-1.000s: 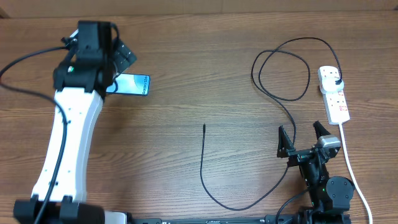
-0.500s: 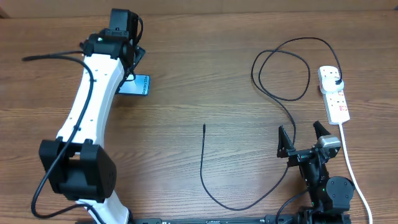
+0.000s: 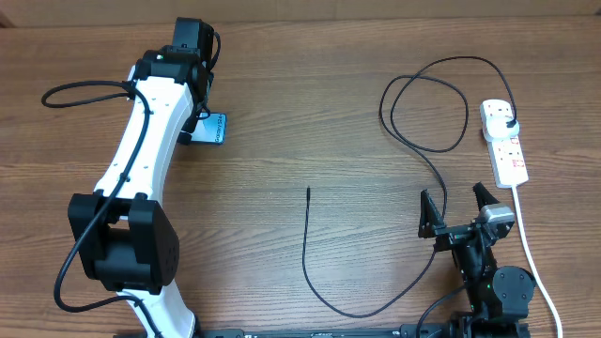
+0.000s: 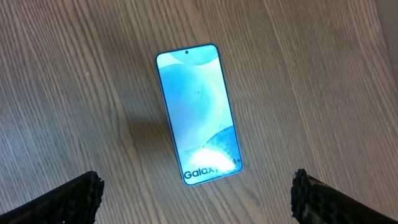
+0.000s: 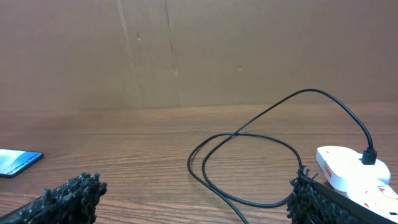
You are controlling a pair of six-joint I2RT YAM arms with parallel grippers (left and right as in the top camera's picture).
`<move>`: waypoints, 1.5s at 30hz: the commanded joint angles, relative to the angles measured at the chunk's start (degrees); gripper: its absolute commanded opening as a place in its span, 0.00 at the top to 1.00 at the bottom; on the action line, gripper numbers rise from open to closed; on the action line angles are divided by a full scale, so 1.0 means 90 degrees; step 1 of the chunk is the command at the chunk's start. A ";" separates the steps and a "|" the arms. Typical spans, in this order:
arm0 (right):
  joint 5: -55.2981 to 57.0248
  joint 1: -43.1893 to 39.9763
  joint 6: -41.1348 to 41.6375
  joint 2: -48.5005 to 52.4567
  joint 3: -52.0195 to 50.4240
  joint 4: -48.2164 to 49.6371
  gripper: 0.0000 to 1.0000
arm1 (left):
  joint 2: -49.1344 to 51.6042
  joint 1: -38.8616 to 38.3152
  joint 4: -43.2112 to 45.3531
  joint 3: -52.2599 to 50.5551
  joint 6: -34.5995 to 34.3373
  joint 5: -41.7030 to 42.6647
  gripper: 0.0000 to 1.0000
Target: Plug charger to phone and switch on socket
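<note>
My left pincer (image 4: 199, 202) now hangs spread above the phone (image 4: 198, 115), newly centred ahead of it; I judge grasping comes next.

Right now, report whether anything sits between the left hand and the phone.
Nothing visible does. In the left wrist view the phone lies flat, screen up, on the bare wood of the table, just ahead of the open left hand, with nothing lying across the gap.

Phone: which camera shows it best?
Left wrist view: the whole phone, screen lit, fills the frame's middle. Overhead, the left arm hides most of it; the right wrist view catches only a distant sliver.
</note>
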 commanded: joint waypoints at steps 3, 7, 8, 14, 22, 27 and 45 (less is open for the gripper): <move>0.0068 0.0036 0.0002 -0.0063 -0.0066 0.0034 0.00 | 0.0083 -0.0053 0.0163 0.0177 -0.0182 0.0126 0.00; 0.0068 0.0036 0.0000 -0.0063 -0.0066 0.0034 0.00 | 0.0117 -0.0046 0.0231 0.0177 -0.0180 0.0100 0.00; 0.0068 0.0036 0.0000 -0.0063 -0.0066 0.0034 0.00 | 0.0141 -0.0041 0.0238 0.0177 -0.0216 0.0073 0.00; 0.0068 0.0036 0.0002 -0.0063 -0.0066 0.0032 0.00 | 0.0546 -0.0029 0.0444 0.0182 -0.0415 -0.0085 0.00; 0.0066 0.0036 0.0000 -0.0063 -0.0066 0.0034 0.00 | 0.1268 0.0046 0.0437 0.0189 -0.0882 -0.0056 0.00; 0.0068 0.0036 0.0000 -0.0063 -0.0066 0.0034 0.00 | 0.1523 0.0090 0.0546 0.0189 -0.1056 -0.0066 0.00; 0.0068 0.0036 0.0002 -0.0063 -0.0066 0.0034 0.00 | 0.2103 0.0097 0.0984 0.0189 -0.2050 -0.0046 0.00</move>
